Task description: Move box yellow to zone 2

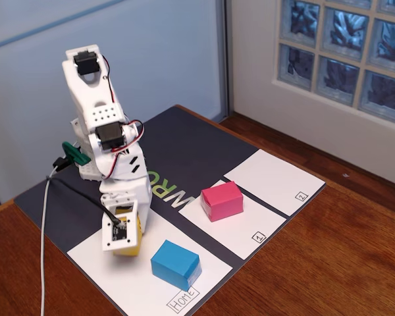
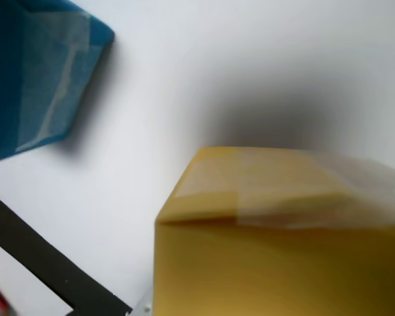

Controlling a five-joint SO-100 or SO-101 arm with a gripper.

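The box yellow (image 1: 134, 232) sits at the back of the sheet marked "Home" (image 1: 112, 280), between the jaws of my gripper (image 1: 123, 242), which reaches down over it and appears shut on it. In the wrist view the box yellow (image 2: 283, 250) fills the lower right, with a soft shadow on the white paper (image 2: 217, 72) beyond it. My fingers are hidden in both views. Zone 2 (image 1: 273, 179) is the white sheet at the far right of the black mat, with nothing on it.
A blue block (image 1: 175, 263) stands on the Home sheet right beside the gripper and shows at the upper left of the wrist view (image 2: 33, 72). A pink block (image 1: 222, 200) sits on the sheet marked "1" (image 1: 247, 230), between Home and zone 2.
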